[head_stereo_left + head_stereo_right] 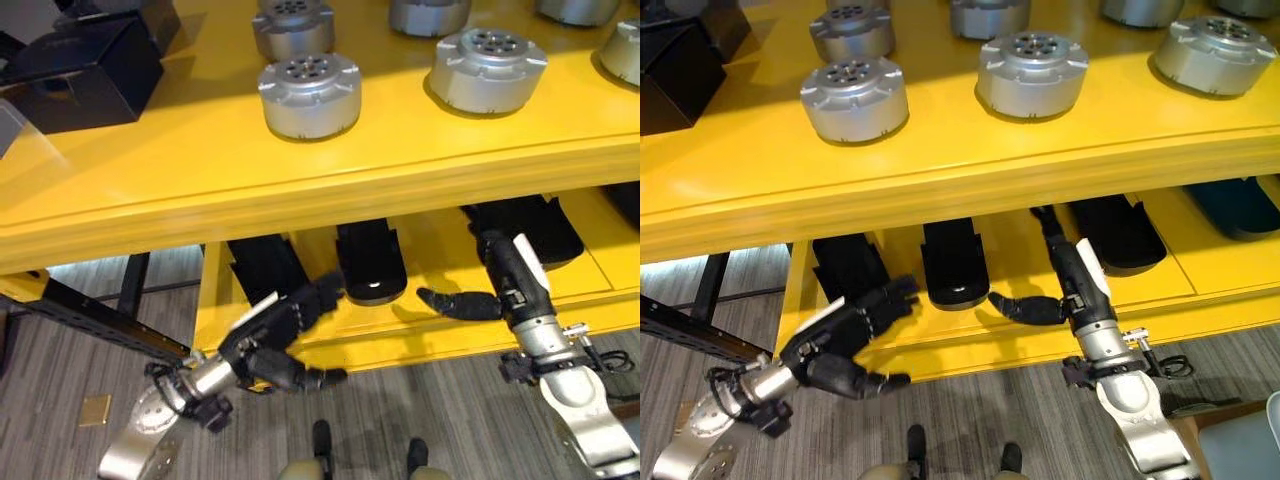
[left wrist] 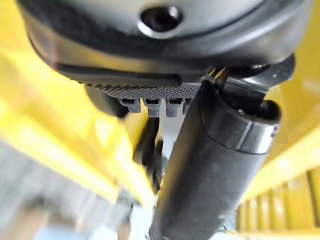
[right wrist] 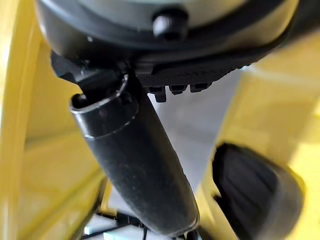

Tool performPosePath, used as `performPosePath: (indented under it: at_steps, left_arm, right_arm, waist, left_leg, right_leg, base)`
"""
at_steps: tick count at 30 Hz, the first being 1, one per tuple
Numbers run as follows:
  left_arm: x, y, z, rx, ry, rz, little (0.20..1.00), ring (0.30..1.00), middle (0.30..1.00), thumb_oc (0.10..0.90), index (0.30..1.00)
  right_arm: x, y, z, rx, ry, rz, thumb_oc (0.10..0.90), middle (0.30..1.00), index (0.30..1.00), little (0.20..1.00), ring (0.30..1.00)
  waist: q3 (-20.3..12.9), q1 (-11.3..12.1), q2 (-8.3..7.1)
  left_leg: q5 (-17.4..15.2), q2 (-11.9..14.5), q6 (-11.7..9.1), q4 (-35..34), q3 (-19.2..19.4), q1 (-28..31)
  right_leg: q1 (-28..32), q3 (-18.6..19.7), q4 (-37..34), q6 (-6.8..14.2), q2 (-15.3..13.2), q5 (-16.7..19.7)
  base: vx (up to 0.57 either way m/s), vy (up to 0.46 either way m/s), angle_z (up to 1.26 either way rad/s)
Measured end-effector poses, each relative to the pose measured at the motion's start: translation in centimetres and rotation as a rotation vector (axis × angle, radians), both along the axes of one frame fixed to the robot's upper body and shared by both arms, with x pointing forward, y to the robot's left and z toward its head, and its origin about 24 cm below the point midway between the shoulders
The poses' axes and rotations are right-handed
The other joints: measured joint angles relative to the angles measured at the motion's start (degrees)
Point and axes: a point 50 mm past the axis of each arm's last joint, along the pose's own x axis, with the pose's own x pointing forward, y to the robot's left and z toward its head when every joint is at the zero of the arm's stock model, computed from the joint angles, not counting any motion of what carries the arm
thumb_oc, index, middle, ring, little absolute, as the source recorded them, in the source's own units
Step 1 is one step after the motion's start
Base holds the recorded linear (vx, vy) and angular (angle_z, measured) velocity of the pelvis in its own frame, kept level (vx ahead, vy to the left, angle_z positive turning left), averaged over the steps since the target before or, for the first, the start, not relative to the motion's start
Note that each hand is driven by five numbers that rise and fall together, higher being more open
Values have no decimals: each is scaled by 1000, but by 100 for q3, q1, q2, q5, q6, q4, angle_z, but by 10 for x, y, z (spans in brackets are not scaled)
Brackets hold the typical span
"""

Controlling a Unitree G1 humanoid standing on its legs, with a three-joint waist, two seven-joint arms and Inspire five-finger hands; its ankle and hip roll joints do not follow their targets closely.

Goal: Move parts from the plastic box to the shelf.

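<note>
Several round silver parts stand on the yellow shelf's top board [image 1: 200, 170]; the nearest are one at the left [image 1: 309, 92] and one at the right [image 1: 487, 66]. My left hand [image 1: 275, 335] hovers in front of the lower board's front edge, fingers relaxed and thumb spread, holding nothing. My right hand [image 1: 510, 275] reaches over the lower board with straight fingers under the top board and its thumb pointing left, also empty. The left wrist view has the left thumb [image 2: 215, 165] against yellow boards. The right wrist view has the right thumb [image 3: 135, 160] beside a black tray [image 3: 255, 195].
Black trays lie on the lower board [image 1: 430, 340]: one by my left hand [image 1: 265, 268], one in the middle [image 1: 370, 262], one past my right hand [image 1: 535, 225]. A black box [image 1: 80, 70] sits at the top board's left. A dark frame rail [image 1: 100, 315] crosses the grey floor.
</note>
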Motion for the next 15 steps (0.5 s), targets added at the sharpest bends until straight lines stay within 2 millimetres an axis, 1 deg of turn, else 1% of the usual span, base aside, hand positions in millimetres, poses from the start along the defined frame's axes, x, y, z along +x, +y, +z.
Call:
performPosePath:
  at_steps: [2, 3, 6, 7, 8, 9, 13, 15]
  left_arm:
    - [-1, 1, 1, -87, 40, -23, 1000, 1000, 1000, 900, 1000]
    - [-1, 4, 4, -153, 47, -22, 1000, 1000, 1000, 900, 1000]
    - [2, 10, 13, -262, 15, -13, 1000, 1000, 1000, 900, 1000]
    - [3, 12, 16, -282, 1, -16, 1000, 1000, 1000, 900, 1000]
    - [3, 17, 20, -343, -14, -30, 1000, 1000, 1000, 900, 1000]
    - [2, 17, 21, -356, -21, -44, 1000, 1000, 1000, 900, 1000]
    - [1, 11, 21, -487, -25, -134, 1000, 1000, 1000, 900, 1000]
    - [4, 8, 21, -543, -38, -153, 1000, 1000, 1000, 900, 1000]
  right_arm:
    - [-7, -1, -4, 45, 64, 69, 900, 1000, 1000, 1000, 1000]
    - [-12, -1, -8, 58, 107, 126, 900, 1000, 1000, 1000, 1000]
    - [-18, 3, -12, 75, 160, 219, 900, 1000, 1000, 1000, 1000]
    - [-20, 5, -11, 82, 170, 252, 900, 1000, 1000, 1000, 1000]
    - [-22, 12, -8, 78, 174, 331, 900, 1000, 1000, 1000, 1000]
    - [-23, 15, -5, 80, 173, 365, 900, 1000, 1000, 1000, 1000]
    - [-22, 28, 2, 105, 139, 458, 900, 1000, 1000, 1000, 1000]
    - [-20, 33, 2, 141, 128, 463, 900, 1000, 1000, 1000, 1000]
  waist:
    - [4, -11, -11]
    - [19, -7, -35]
    - [50, -33, -88]
    - [57, -36, -102]
    - [71, -47, -126]
    - [76, -42, -138]
    - [71, -13, -201]
    - [70, -3, -235]
  left_leg:
    - [-40, -4, 12, 1, 3, 22]
    - [-11, -2, 16, 1, 7, 61]
    - [-20, -3, 17, 6, 14, 137]
    - [-20, -3, 17, 17, 14, 140]
    - [-21, -6, 16, 20, 20, 161]
    - [-25, -7, 15, 20, 17, 178]
    - [-39, -22, 14, 21, 21, 198]
    - [-45, -34, 19, 21, 26, 203]
  right_leg:
    - [41, -11, -27, 1, 1, 0]
    - [85, -10, -36, 1, 5, 0]
    - [170, -9, -74, 2, 7, 0]
    - [175, -8, -81, 2, 8, 0]
    - [212, -12, -110, 1, 8, 4]
    - [236, -17, -117, 1, 8, 4]
    - [256, -19, -118, 1, -7, 4]
    - [258, -20, -108, 2, -20, 4]
  base:
    - [18, 8, 0]
    - [0, 0, 0]
    - [5, 14, -1]
    - [21, 65, -1]
    - [19, 107, 1]
    - [16, 128, 2]
    - [10, 131, 0]
    - [7, 163, 0]
